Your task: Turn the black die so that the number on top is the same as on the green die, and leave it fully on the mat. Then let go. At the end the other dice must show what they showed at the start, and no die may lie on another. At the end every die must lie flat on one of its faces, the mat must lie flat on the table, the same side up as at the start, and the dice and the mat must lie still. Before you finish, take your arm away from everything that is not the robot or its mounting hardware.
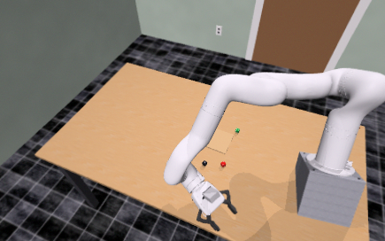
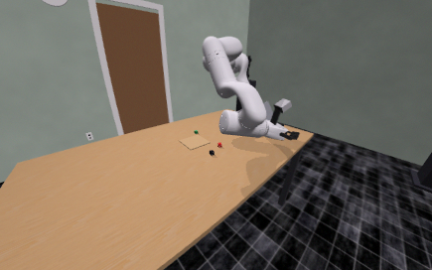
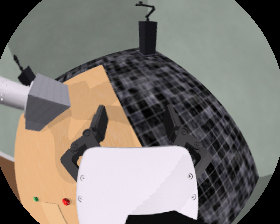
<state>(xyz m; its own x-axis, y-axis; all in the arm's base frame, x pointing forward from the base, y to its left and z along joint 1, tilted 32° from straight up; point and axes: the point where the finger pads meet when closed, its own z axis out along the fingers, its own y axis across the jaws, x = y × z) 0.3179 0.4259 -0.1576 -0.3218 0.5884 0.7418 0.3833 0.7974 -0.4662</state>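
The black die lies on the bare table just off the near corner of the tan mat. The red die lies beside it, also off the mat. The green die lies past the mat's far corner. All three are too small to read their top faces. My gripper is open and empty, near the table's front edge, well short of the black die. In the exterior view the black die, red die, green die and mat show. In the wrist view only the red die, green die and part of the mat show.
The arm's grey base block stands at the table's right side. The table edge runs right under the gripper, with the dark tiled floor beyond it. A dark stand is on the floor in the wrist view.
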